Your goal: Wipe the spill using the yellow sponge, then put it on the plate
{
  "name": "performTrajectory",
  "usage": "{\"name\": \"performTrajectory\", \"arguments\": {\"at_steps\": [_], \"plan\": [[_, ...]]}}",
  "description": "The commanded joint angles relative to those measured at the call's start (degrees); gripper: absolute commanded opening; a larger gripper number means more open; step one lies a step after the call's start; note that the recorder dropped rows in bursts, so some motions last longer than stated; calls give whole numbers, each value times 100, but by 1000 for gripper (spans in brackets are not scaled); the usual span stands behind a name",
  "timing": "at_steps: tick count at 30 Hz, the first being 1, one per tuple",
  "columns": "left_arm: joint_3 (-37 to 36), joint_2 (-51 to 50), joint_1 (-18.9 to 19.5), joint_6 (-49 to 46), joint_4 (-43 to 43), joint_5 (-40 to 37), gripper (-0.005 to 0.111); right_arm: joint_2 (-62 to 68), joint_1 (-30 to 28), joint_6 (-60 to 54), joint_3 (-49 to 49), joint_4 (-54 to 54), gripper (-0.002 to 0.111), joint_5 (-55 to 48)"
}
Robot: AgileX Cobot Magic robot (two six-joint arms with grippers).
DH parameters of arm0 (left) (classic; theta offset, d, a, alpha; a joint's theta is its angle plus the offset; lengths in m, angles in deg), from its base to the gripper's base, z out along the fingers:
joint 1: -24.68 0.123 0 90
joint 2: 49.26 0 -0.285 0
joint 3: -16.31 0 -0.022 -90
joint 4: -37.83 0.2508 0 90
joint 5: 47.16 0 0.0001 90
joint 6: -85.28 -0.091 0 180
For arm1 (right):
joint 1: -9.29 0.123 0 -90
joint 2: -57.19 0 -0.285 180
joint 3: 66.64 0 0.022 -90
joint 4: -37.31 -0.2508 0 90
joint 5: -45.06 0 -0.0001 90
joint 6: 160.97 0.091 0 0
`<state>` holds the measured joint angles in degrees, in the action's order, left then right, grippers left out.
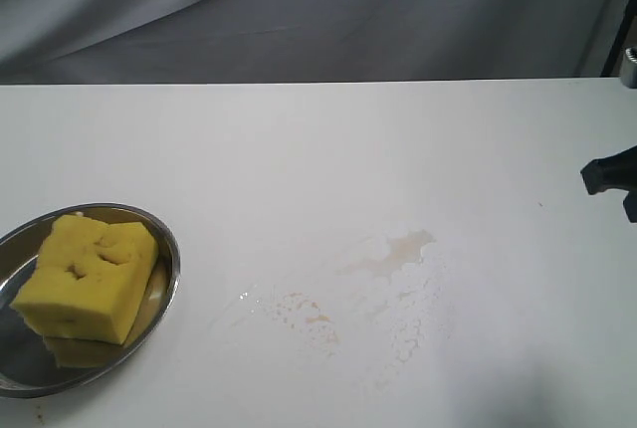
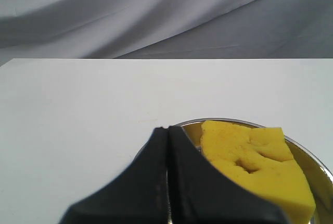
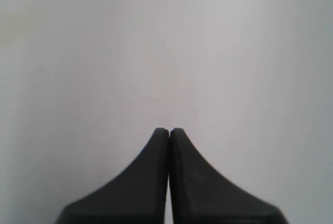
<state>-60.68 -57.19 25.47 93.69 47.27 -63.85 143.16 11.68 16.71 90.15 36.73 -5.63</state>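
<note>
with the sponge (image 1: 88,277) tilted in the plate (image 1: 22,358) at near left and the spill (image 1: 398,249) only thin smears, the left gripper (image 2: 167,130) and right gripper (image 3: 169,131) sit pinched together, empty, likely done.

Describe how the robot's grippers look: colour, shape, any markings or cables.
The left gripper and right gripper look alike: two matte black fingers each, broad at the base, curving in to narrow blunt tips. No markings or cables show. The exterior view catches only a black piece of the right arm.
</note>
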Motion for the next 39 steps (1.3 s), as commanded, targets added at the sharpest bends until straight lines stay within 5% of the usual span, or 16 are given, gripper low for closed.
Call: {"name": "performTrajectory", "arguments": {"at_steps": [1, 16, 24, 30, 33, 39], "plan": [[-23, 14, -24, 45, 9, 39, 0, -857, -38, 109, -477, -39, 0, 283], [-23, 14, -24, 45, 9, 39, 0, -4586, -38, 660, -2026, -39, 0, 1242], [-23, 14, -24, 45, 9, 39, 0, -7772, -38, 922, -2895, 58, 0, 1769], [-23, 14, -24, 45, 9, 32, 0, -7591, -38, 922, -3642, 145, 0, 3745], [-23, 14, -24, 45, 9, 32, 0, -7138, -38, 922, -4511, 145, 0, 5559], [-23, 14, -24, 45, 9, 32, 0, -6860, -38, 922, -5400, 145, 0, 5987]]}}
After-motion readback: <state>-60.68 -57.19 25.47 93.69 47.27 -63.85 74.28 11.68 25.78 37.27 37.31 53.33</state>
